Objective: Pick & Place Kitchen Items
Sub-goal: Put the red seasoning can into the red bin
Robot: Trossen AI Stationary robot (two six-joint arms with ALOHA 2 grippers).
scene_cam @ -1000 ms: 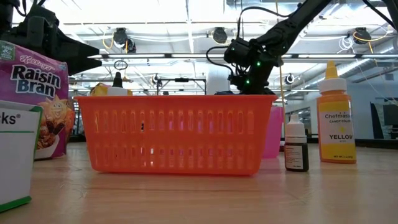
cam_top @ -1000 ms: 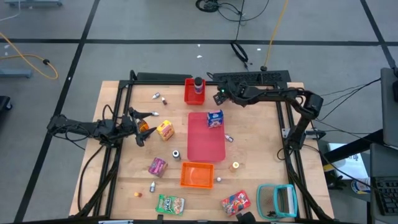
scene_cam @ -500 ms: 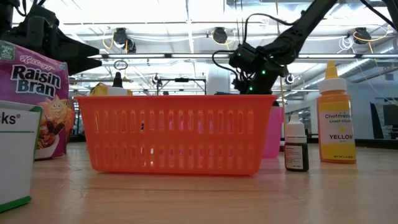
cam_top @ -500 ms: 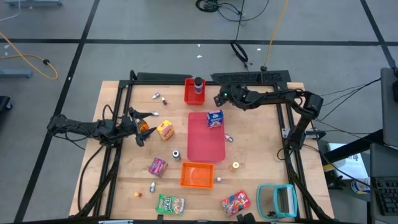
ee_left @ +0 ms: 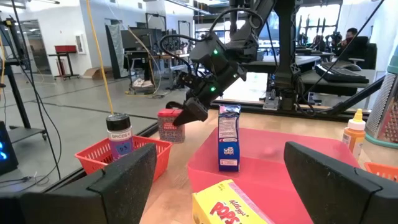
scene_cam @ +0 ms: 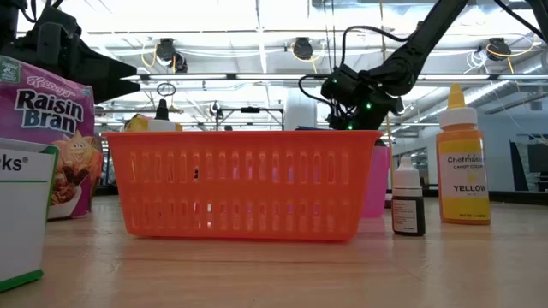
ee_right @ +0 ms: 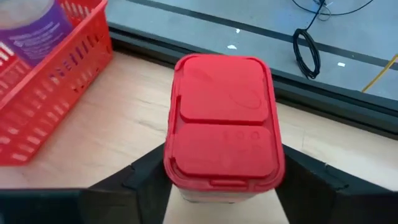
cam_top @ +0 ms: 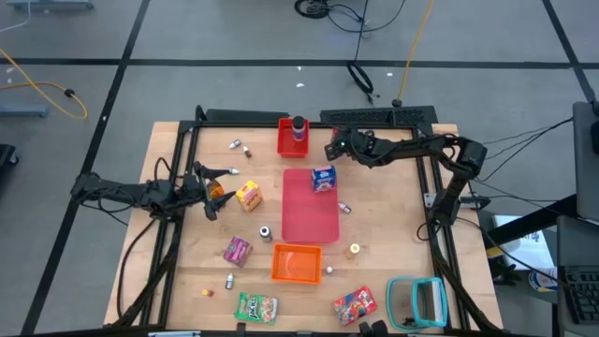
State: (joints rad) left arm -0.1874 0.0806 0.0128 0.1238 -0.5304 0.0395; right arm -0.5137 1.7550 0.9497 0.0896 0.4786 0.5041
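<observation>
High view: The right gripper (cam_top: pixel 334 150) reaches to the far side of the table, just beside the red bin (cam_top: pixel 293 141), which already holds a dark-capped spice jar (cam_top: pixel 299 124). The left gripper (cam_top: pixel 214 193) waits near the yellow carton (cam_top: pixel 248 195) on the table's left side.

High view, sorted so far: Only the spice jar sits in the red bin, a blue carton (cam_top: pixel 324 178) stands in the pink bin, and the orange bin (cam_top: pixel 297 263) looks empty.

High view, left to do: The pink-purple carton (cam_top: pixel 237 250), green snack packet (cam_top: pixel 255 306), red snack packet (cam_top: pixel 355 303) and several tiny bottles lie loose on the wood, so most of the job appears to remain.

Low view: The orange bin fills the foreground, with a Raisin Bran box (scene_cam: pixel 44 128) at one side and a yellow bottle (scene_cam: pixel 462 158) and a small dark bottle (scene_cam: pixel 408 201) at the other; the right arm hangs beyond, its fingers hidden.

Left wrist view: The left gripper's fingers (ee_left: pixel 124 183) stand wide apart, holding nothing; beyond them the right gripper (ee_left: pixel 186 115) meets a red-lidded jar (ee_left: pixel 170 124) between the red bin and the blue carton.

Right wrist view: The red-lidded jar (ee_right: pixel 222 134) stands upright on the table between the right gripper's fingers (ee_right: pixel 144 173), which flank it closely; whether they already press it cannot be told.
</observation>
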